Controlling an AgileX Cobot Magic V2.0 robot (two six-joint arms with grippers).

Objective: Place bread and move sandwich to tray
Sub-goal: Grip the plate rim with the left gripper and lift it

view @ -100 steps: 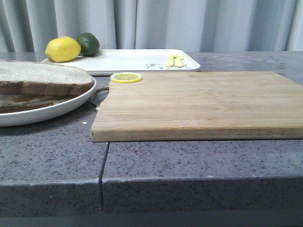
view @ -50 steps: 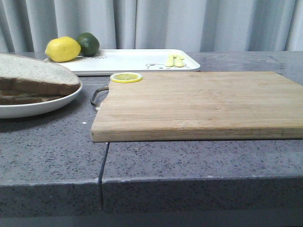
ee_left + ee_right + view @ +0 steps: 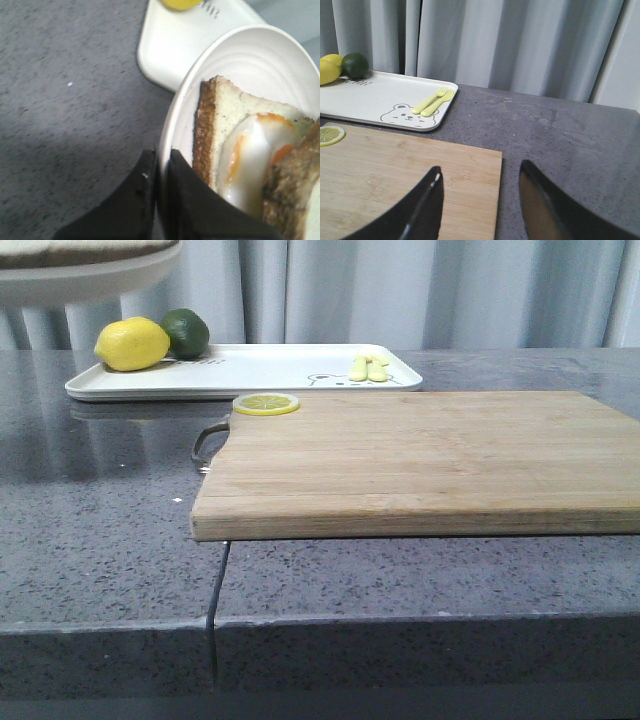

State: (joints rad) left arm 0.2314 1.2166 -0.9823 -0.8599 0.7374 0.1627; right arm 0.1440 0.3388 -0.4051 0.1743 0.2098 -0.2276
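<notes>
The sandwich (image 3: 235, 145), brown-crusted bread with a fried egg, lies in the round white plate (image 3: 250, 55). A second brown-crusted bread slice (image 3: 295, 195) lies partly over the egg. My left gripper (image 3: 161, 154) is shut on the plate's rim and holds it in the air above the near left corner of the white tray (image 3: 170, 50). In the front view the raised plate (image 3: 90, 278) shows at the top left, above the tray (image 3: 250, 370). My right gripper (image 3: 480, 200) is open and empty, over the right edge of the wooden cutting board (image 3: 395, 170).
A lemon (image 3: 132, 344) and a lime (image 3: 186, 332) sit on the tray's left end, and yellow toy cutlery (image 3: 370, 368) on its right end. A lemon slice (image 3: 266, 403) lies on the cutting board's (image 3: 420, 460) far left corner. Grey curtains hang behind the table.
The plate with the sandwich has been lifted off the table at the front left and now hangs high above the tray's left end. The right arm's side looks unchanged.
</notes>
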